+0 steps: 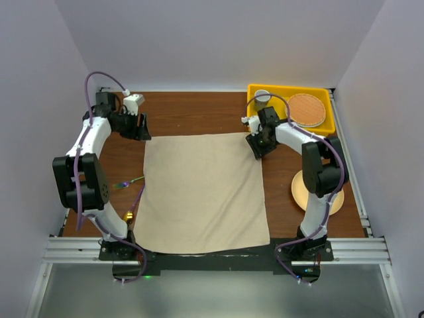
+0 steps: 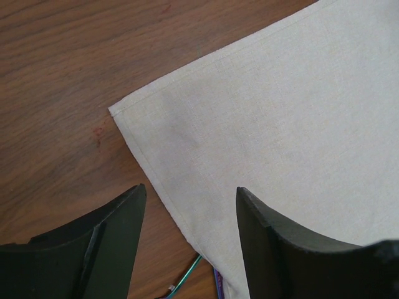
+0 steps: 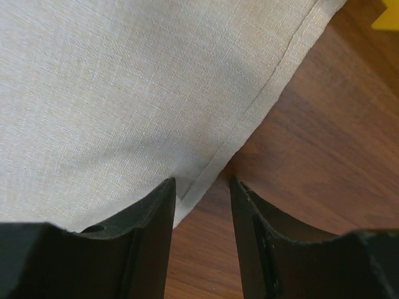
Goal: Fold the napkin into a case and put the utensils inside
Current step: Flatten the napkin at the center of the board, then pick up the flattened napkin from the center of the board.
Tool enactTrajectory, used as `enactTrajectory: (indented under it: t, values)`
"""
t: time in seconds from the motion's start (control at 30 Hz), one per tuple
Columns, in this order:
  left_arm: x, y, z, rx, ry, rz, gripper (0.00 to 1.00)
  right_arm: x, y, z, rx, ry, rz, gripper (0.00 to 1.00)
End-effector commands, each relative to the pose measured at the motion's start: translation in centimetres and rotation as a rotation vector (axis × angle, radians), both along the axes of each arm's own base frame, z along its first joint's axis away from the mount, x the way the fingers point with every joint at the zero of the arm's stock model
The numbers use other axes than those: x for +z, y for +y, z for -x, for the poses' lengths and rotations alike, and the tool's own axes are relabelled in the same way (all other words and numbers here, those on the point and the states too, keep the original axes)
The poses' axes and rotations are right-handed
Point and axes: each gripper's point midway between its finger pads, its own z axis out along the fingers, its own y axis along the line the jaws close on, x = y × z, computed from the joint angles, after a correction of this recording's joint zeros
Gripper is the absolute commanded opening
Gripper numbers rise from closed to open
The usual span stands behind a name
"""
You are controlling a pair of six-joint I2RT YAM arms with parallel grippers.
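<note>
The beige napkin (image 1: 202, 192) lies spread flat in the middle of the wooden table. My left gripper (image 1: 141, 129) hovers at its far left corner, open; in the left wrist view the gripper (image 2: 190, 190) straddles the napkin's (image 2: 280, 106) left hem. My right gripper (image 1: 257, 147) is at the far right corner, open with a narrower gap; the napkin's (image 3: 124, 93) corner hem lies between the fingers of this gripper (image 3: 202, 182), against the left one. The utensils lie left of the cloth: the fork (image 1: 129, 181) and the spoon (image 1: 134, 202), their handles (image 2: 187, 277) reaching the napkin's edge.
A yellow tray (image 1: 321, 91) at the back right holds a round woven mat (image 1: 306, 109) and a small cup (image 1: 262, 97). A peach plate (image 1: 298, 189) sits at the right, partly behind my right arm. White walls enclose the table.
</note>
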Motion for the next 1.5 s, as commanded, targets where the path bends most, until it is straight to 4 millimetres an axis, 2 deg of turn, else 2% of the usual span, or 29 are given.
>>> enactTrajectory:
  t: [0.0, 0.1, 0.2, 0.27, 0.43, 0.6, 0.83, 1.07, 1.27, 1.3, 1.37, 1.4, 1.47]
  values:
    - [1.5, 0.6, -2.0, 0.015, -0.070, -0.010, 0.63, -1.0, -2.0, -0.2, -0.034, -0.031, 0.081, 0.42]
    - [0.8, 0.6, -2.6, 0.022, -0.056, -0.005, 0.57, -1.6, -3.2, 0.5, -0.049, -0.004, 0.092, 0.40]
    - [-0.1, 0.7, -3.3, 0.035, -0.039, 0.000, 0.52, -1.3, -4.2, 1.0, -0.063, 0.013, 0.088, 0.40]
    - [-0.7, 0.8, -4.0, 0.038, -0.034, 0.003, 0.48, -0.2, -4.0, 1.1, -0.066, 0.008, 0.048, 0.40]
    - [-2.1, 1.2, -5.8, 0.066, -0.022, 0.003, 0.44, 4.2, -2.0, -0.2, -0.092, -0.057, -0.132, 0.44]
    - [-4.3, 0.9, -7.7, 0.061, -0.006, 0.011, 0.45, 7.1, -0.7, -1.5, -0.128, -0.124, -0.224, 0.52]
    - [-6.6, 0.6, -9.4, 0.039, 0.011, -0.023, 0.50, 7.3, -0.6, -3.5, -0.202, -0.145, -0.255, 0.59]
    - [-9.0, -0.6, -9.2, -0.005, 0.046, -0.070, 0.48, 8.0, -0.7, -4.2, -0.224, -0.153, -0.274, 0.63]
    - [-9.4, -1.6, -8.9, -0.048, 0.047, -0.094, 0.33, 8.5, -1.4, -4.4, -0.234, -0.155, -0.281, 0.63]
    - [-9.3, -1.9, -9.0, -0.057, 0.041, -0.099, 0.27, 8.4, -1.3, -4.3, -0.234, -0.151, -0.281, 0.63]
    - [-8.7, -2.3, -9.0, -0.077, 0.023, -0.098, 0.20, 8.6, -1.4, -4.2, -0.235, -0.154, -0.284, 0.63]
    - [-8.4, -2.8, -9.0, -0.090, 0.016, -0.092, 0.13, 8.6, -1.5, -4.1, -0.235, -0.154, -0.284, 0.63]
    - [-6.7, -3.2, -9.2, -0.108, -0.023, -0.089, 0.04, 8.5, -1.4, -3.8, -0.233, -0.149, -0.285, 0.63]
